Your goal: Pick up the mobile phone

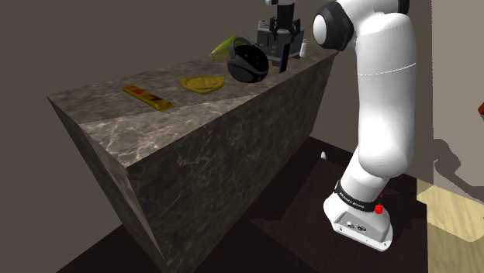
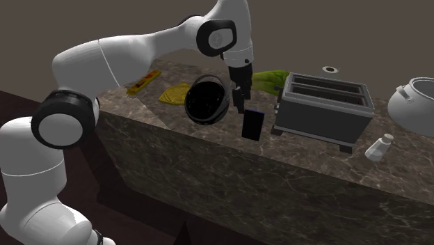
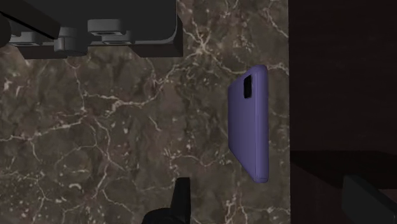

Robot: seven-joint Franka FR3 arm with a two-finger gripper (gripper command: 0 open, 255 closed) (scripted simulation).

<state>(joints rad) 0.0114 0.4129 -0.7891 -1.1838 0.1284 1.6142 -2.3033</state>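
- The gripper (image 2: 240, 103) is spread wide apart and holds nothing.
- The purple phone (image 3: 250, 124) stands on its edge near the toaster (image 2: 323, 104), at the counter (image 3: 114, 140) rim. It is just under the gripper, untouched.
- A black pot (image 2: 207, 101) is tipped over beside the toaster, and its inside is too dark to see.

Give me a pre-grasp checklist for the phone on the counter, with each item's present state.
1. Hand open: ok, fingers stand apart.
2. Phone within the fingers' span: ok.
3. Fingers touching the phone: not ok, neither does yet.
4. Toaster apart from the phone: ok, bare counter lies between them.
5. Phone well in from the counter's edge: not ok, it sits close to the edge.
6. Phone flat or standing: standing.
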